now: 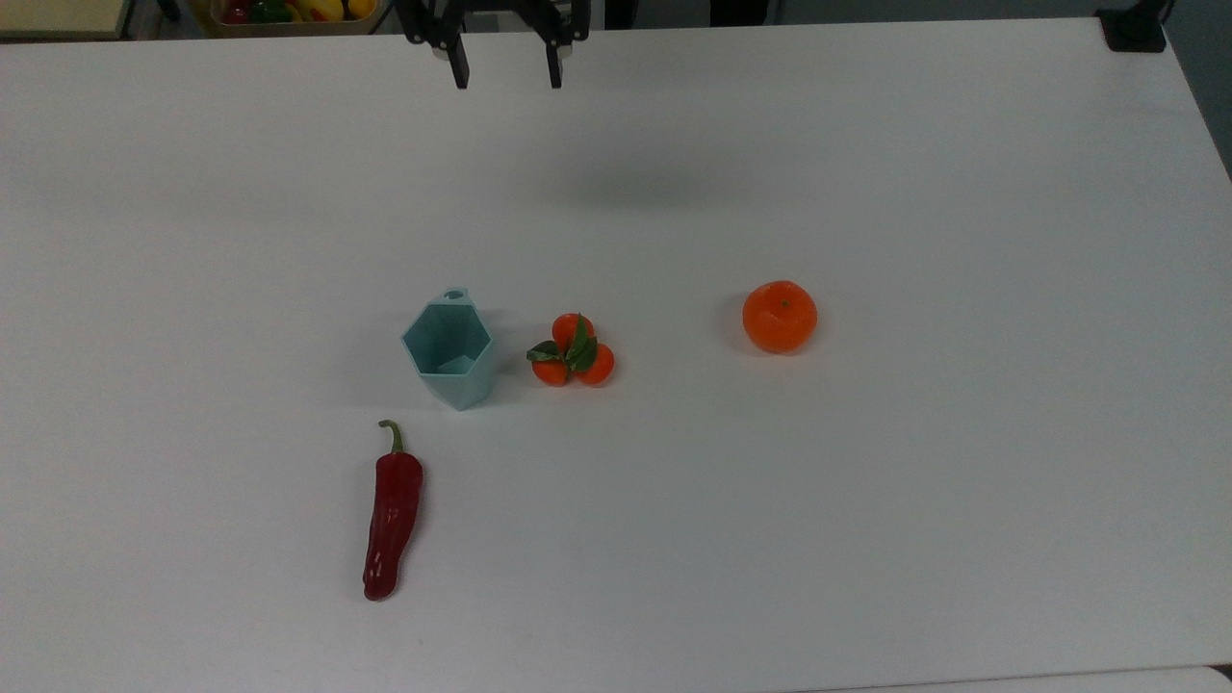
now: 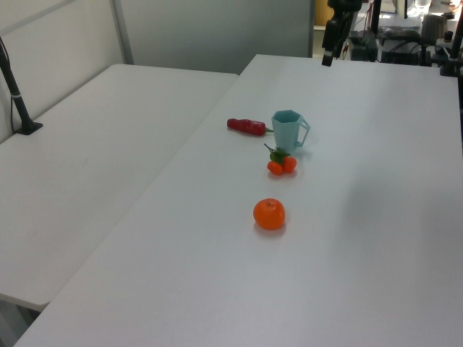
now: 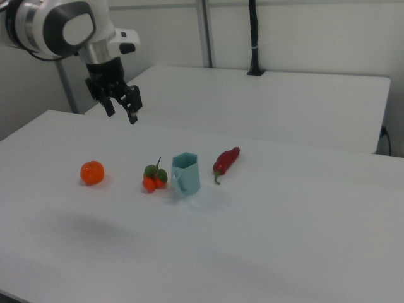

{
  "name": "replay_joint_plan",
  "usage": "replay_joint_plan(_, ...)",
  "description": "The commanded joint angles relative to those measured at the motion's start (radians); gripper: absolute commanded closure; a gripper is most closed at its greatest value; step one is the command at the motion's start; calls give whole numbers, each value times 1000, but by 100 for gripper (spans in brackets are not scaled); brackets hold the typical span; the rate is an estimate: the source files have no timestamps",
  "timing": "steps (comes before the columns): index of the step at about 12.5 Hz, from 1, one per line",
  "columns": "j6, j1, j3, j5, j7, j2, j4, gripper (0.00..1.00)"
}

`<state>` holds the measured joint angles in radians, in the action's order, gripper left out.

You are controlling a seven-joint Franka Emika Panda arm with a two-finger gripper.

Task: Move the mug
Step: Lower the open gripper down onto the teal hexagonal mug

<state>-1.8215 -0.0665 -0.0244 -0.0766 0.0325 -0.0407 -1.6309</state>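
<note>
The mug (image 1: 449, 351) is a pale teal faceted cup with a hexagonal rim. It stands upright on the white table (image 1: 866, 500), left of centre in the top view, its handle tab toward the far edge. The mug (image 2: 288, 130) appears mid-table in the left view, and in the right view the mug (image 3: 186, 173) stands between the fruit and the pepper. My gripper (image 1: 507, 77) hangs open and empty above the table's far edge, well away from the mug. In the right view the gripper (image 3: 122, 114) hovers high above the orange side, and the gripper (image 2: 328, 56) is at the top of the left view.
A red chili pepper (image 1: 392, 510) lies in front of the mug. Three small oranges with leaves (image 1: 573, 351) sit just to the mug's right in the top view, a single orange (image 1: 779, 316) farther right. A basket of fruit (image 1: 289, 12) lies beyond the far edge. A second table (image 2: 87, 166) adjoins.
</note>
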Motion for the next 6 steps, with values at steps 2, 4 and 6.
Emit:
replay_joint_plan(2,-131,-9,-26,12,4,-71,-49,27)
replay_joint_plan(4,-185,0,-37,17,3,-85,-72,30)
replay_joint_plan(6,-205,8,-38,17,-6,-117,-73,30)
